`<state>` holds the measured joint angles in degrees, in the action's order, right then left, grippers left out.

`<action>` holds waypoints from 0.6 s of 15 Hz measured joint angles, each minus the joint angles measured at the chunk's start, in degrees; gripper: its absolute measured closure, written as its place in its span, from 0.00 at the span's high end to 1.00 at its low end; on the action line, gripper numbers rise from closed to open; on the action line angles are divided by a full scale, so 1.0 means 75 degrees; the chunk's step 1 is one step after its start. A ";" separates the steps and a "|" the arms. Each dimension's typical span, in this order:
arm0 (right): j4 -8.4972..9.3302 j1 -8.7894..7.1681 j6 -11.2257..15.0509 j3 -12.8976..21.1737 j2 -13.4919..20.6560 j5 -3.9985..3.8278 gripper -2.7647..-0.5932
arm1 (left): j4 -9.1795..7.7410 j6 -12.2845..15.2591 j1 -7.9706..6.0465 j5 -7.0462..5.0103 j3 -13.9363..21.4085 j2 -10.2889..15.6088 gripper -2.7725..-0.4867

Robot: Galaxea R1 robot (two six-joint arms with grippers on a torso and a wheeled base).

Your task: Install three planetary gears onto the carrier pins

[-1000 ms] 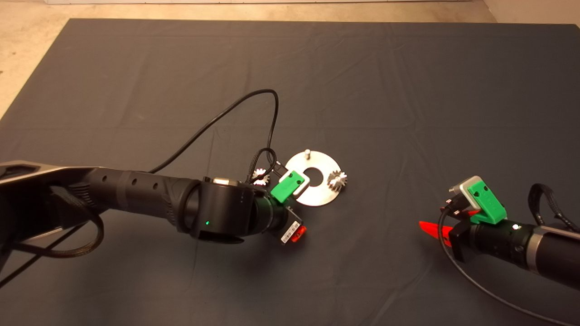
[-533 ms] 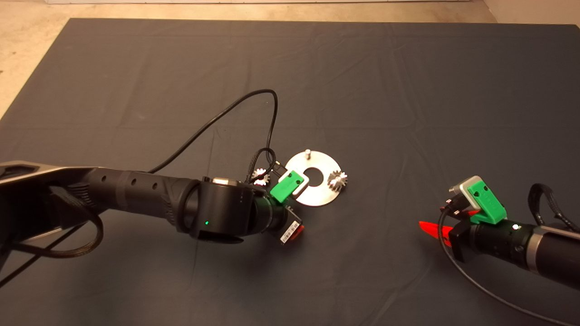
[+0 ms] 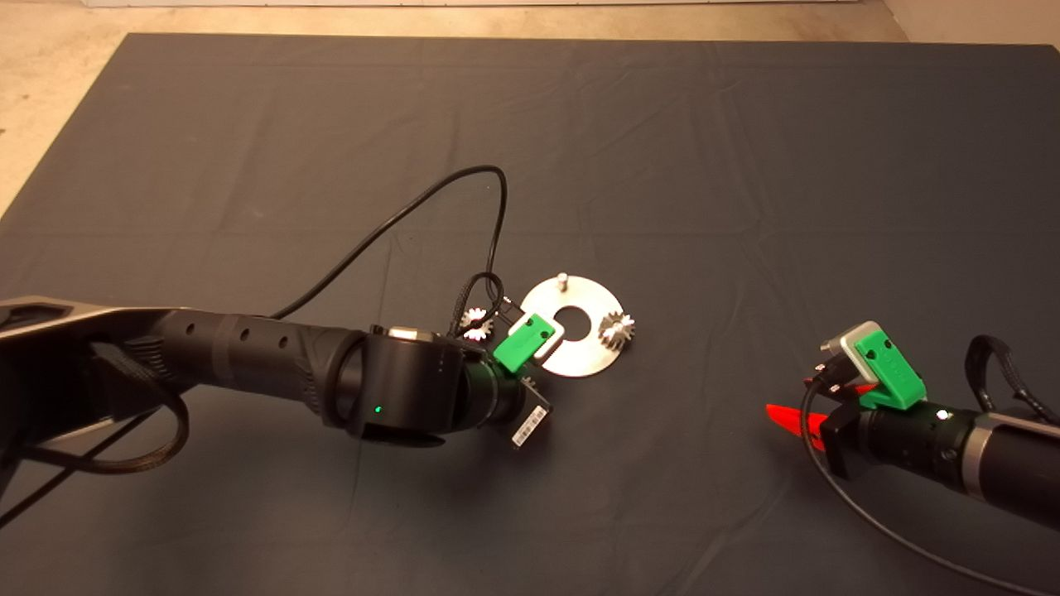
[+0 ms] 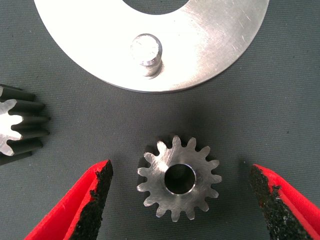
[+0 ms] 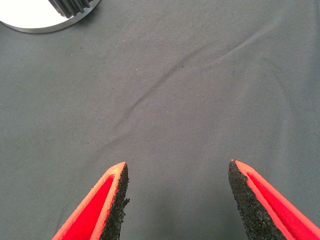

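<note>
Planetary gear (image 4: pixel 179 178) lies flat on the mat (image 3: pixel 662 165), between the spread, released fingers (image 4: pixel 97 192) of the left gripper (image 4: pixel 182 200), just beside the carrier plate (image 4: pixel 210 45) and its bare pin (image 4: pixel 146 52). Right gripper (image 5: pixel 176 192) hangs spread apart, well away from the plate.

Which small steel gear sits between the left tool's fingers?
The flat-lying steel gear beside the silver plate's pin; the other loose gear lies outside the open left tool.

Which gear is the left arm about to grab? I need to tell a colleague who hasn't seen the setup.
Find the flat round silver plate on the dark mat. Just off its rim, beside a bare upright pin, a small shiny steel gear lies flat. Unlike its neighbour gear, it sits between the open left gripper jaws.
</note>
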<state>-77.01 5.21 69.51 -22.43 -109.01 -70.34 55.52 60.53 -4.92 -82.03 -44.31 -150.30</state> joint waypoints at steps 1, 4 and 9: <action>0.0000 0.0000 0.0000 0.0000 0.0000 0.0018 0.41 | 0.0000 -0.0076 0.0000 0.0000 0.0000 0.0000 0.63; 0.0000 0.0000 0.0000 0.0000 0.0000 0.0037 0.41 | 0.0000 -0.0169 0.0000 0.0000 0.0000 0.0000 0.63; 0.0000 -0.0003 0.0003 0.0000 0.0000 0.0044 0.41 | 0.0000 -0.0176 0.0231 0.0003 0.0000 0.0029 0.57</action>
<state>-77.01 5.18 69.54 -22.43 -109.01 -70.01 55.52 59.21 -3.19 -82.01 -44.31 -150.08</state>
